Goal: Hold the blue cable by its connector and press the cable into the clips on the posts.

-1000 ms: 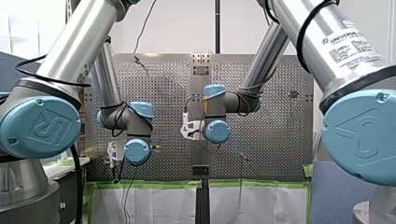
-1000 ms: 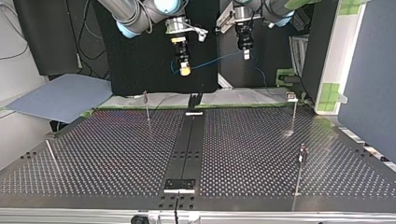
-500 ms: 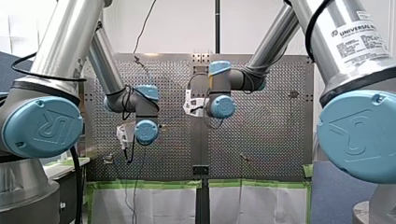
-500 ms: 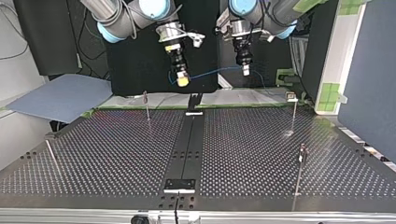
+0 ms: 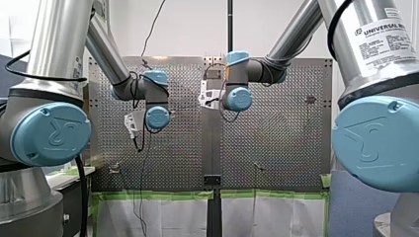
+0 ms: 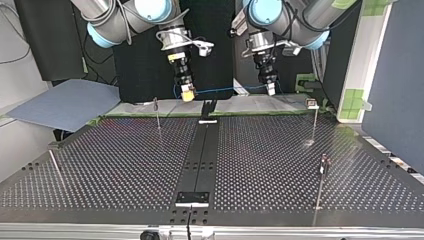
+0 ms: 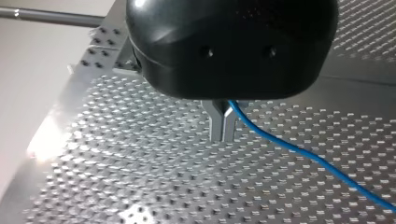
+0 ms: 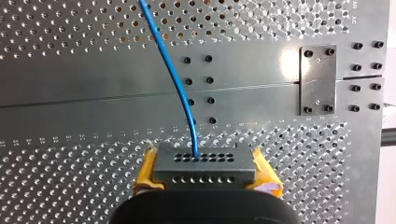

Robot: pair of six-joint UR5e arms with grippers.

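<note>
Right wrist view: the right hand (image 8: 205,170), yellow-padded, pinches the grey connector (image 8: 205,161); the blue cable (image 8: 173,79) leaves it, running in front of the perforated panel (image 8: 70,196) to the left hand (image 7: 222,126), whose metal fingers (image 7: 215,123) are pressed together on it.

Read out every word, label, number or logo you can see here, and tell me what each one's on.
"UNIVERSAL", cut off after that: white label on my right arm.
Finer print on that label: too small to read.
Raised logo on the blue joint caps: no legible letters.
Top and wrist views: no text.
</note>
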